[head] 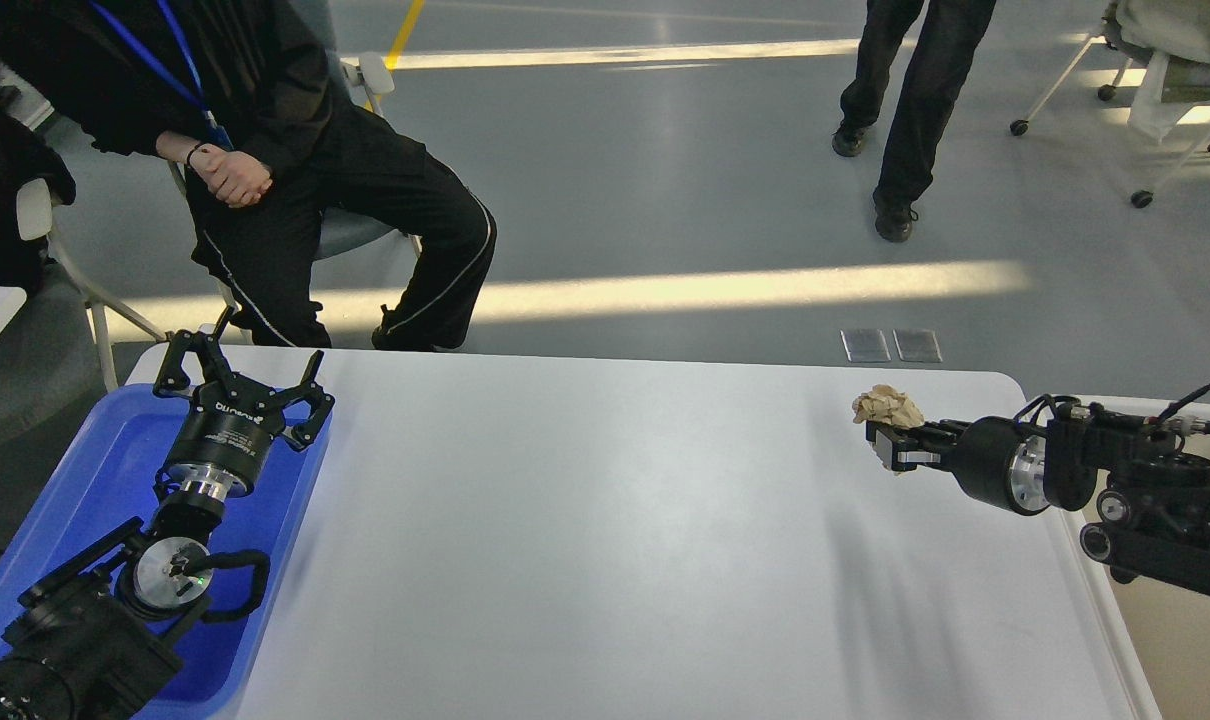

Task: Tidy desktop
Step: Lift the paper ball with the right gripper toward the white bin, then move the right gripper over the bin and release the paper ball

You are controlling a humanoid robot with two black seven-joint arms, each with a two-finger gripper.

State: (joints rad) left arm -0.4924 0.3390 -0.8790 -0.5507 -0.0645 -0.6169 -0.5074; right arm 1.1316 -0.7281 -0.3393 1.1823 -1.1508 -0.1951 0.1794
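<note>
The desktop (605, 520) is a wide white tabletop with rounded corners filling the middle of the head view. My right gripper (887, 438) reaches in from the right, shut on a crumpled beige paper ball (887, 404) and holding it well above the table's far right part. My left gripper (240, 380) is open and empty, its fingers spread over the far end of a blue tray (115, 450) at the table's left edge.
An off-white bin (1180, 650) stands beside the table's right edge, under my right arm. A seated person (295, 170) is close behind the table's far left corner. Another person (915, 100) stands further back on the grey floor.
</note>
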